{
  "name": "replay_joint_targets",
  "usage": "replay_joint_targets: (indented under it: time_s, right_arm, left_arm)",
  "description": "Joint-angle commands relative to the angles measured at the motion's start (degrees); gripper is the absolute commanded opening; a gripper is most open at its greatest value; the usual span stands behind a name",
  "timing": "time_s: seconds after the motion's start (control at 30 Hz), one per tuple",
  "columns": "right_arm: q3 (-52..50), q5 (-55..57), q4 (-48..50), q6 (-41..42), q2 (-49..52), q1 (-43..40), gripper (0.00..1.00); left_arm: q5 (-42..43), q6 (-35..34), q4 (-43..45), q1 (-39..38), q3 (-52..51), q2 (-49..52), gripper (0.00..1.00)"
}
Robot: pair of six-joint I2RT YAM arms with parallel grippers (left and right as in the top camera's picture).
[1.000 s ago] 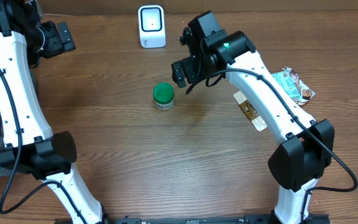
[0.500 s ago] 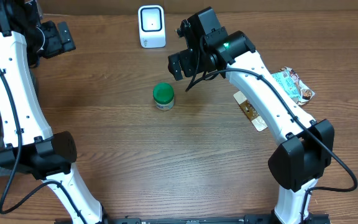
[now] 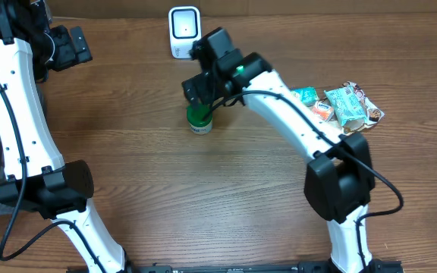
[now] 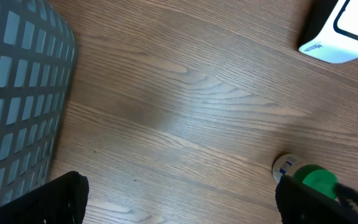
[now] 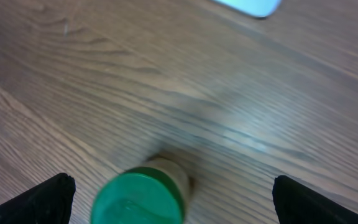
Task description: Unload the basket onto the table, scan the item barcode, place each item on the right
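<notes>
The item is a small jar with a green lid [image 3: 199,119], upright on the wooden table in front of the white barcode scanner [image 3: 184,32]. My right gripper [image 3: 198,95] hangs open just above and behind the jar. In the right wrist view the blurred green lid [image 5: 140,198] lies between the wide-apart fingertips, left of the middle of my right gripper [image 5: 178,202]. My left gripper [image 3: 68,45] is open at the far left back, holding nothing. In the left wrist view the jar [image 4: 308,177] shows beside the right finger [image 4: 319,202] of my left gripper [image 4: 182,202].
Several snack packets [image 3: 346,105] lie at the right side of the table. A grey mesh basket [image 4: 17,93] stands at the left edge. The scanner [image 4: 347,28] sits at the back, with open wood between it and the jar.
My right arm has swung left and forward, bringing its open gripper from right of the jar to over it. The left arm and the jar have not moved.
</notes>
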Motion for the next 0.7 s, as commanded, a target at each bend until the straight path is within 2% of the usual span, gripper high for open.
replay_joint_targets:
  time_s: [0.0,0.3,0.47,0.67]
  right_arm:
    - [0.48,0.55,0.68,-0.09,1.92,1.29,1.00]
    - [0.48,-2.27,-1.60,0.15,5.55,2.69,0.98]
    - [0.48,-2.29,-3.23,-0.20,5.55,3.74,0.81]
    - [0.50,-1.60,-6.91,-5.53,5.53,4.28,0.68]
  left_arm:
    - [-0.37,1.11,-0.11,-0.22,0.70,-0.35,1.00]
    - [-0.37,1.11,-0.11,-0.22,0.70,-0.35,1.00]
    - [-0.37,1.11,-0.13,-0.22,0.70,-0.35,1.00]
    - [-0.37,1.11,-0.13,-0.22,0.70,-0.35,1.00]
